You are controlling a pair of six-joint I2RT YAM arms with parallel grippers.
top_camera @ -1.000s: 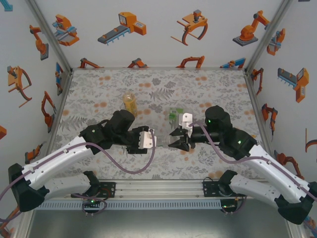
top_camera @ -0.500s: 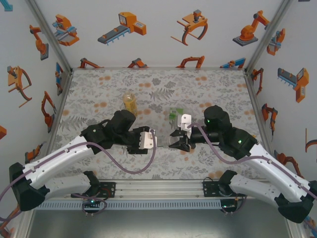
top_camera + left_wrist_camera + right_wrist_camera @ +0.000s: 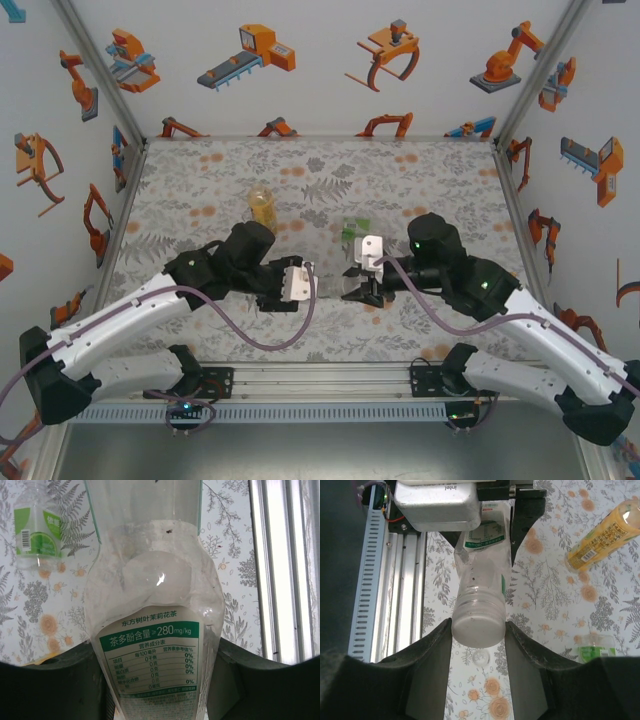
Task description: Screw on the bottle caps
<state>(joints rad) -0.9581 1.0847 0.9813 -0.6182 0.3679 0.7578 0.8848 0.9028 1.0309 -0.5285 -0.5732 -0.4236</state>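
Note:
A clear bottle (image 3: pixel 155 595) with a green and white label is held tilted, neck end higher, between the two arms above the mat. My left gripper (image 3: pixel 157 680) is shut on its labelled body, seen from above at the left gripper (image 3: pixel 306 280). The bottle's neck end carries a white bottle cap (image 3: pixel 479 627). My right gripper (image 3: pixel 479 635) is shut on that cap, one finger against each side; from above the right gripper (image 3: pixel 352 288) faces the left one. A second small pale cap (image 3: pixel 481 657) lies on the mat right below.
A yellow bottle (image 3: pixel 262 205) lies on the floral mat behind the left arm. A small green-labelled bottle (image 3: pixel 352 228) lies behind the right gripper. The aluminium rail (image 3: pixel 395 605) runs along the near edge of the table.
The right wrist has rolled about the cap and edged a little left and nearer. The left arm and the bottle have stayed put.

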